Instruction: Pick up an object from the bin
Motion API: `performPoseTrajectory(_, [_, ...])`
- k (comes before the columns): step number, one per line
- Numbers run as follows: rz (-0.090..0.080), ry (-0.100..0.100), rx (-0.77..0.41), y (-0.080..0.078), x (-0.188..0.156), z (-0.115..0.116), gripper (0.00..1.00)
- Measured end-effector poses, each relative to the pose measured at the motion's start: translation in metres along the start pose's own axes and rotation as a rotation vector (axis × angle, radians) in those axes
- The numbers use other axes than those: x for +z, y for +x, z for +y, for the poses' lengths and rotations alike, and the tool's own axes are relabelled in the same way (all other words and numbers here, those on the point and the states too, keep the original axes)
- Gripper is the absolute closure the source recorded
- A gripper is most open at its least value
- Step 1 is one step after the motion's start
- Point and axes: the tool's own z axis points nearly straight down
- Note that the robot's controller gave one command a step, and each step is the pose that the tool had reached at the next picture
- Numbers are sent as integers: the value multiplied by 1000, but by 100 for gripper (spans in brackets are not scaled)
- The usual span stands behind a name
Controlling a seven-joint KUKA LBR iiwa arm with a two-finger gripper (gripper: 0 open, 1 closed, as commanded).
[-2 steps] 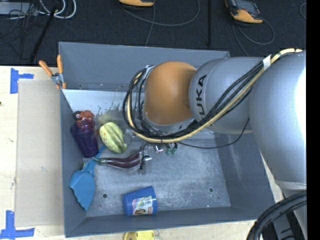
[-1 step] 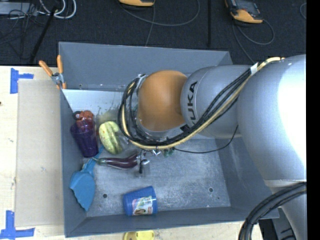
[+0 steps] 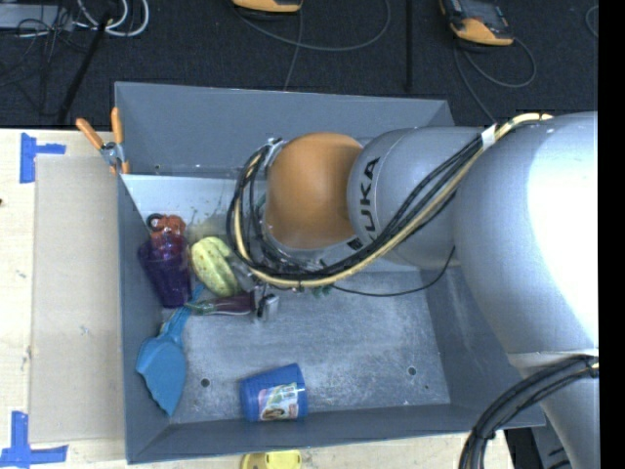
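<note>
Camera view has my claw down left of middle in the bin, the yellow-green oval thing just up-left of it, long axis roughly top to bottom (slightly tilted). Whether the claw is apart or together I cannot tell.

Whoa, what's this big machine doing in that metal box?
A robot arm reaches down into a grey bin of small things to pick one out. Its jaws sit low at the bin's left, next to a yellow-green oval thing and a purple eggplant. I can't see anything held yet. A blue scoop and a blue can lie apart, nearer the front.
</note>
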Motion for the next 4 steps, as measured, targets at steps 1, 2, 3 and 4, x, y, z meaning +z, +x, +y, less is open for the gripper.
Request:
performPoseTrajectory(1, [0, 0, 1, 0, 0, 0, 100])
performPoseTrajectory(2, [-1, -1, 2, 2, -3, 1, 100])
performPoseTrajectory(3, [16, -5, 0, 7, -5, 3, 100])
performPoseTrajectory(4, [30, -6, 1, 8, 0, 3, 100])
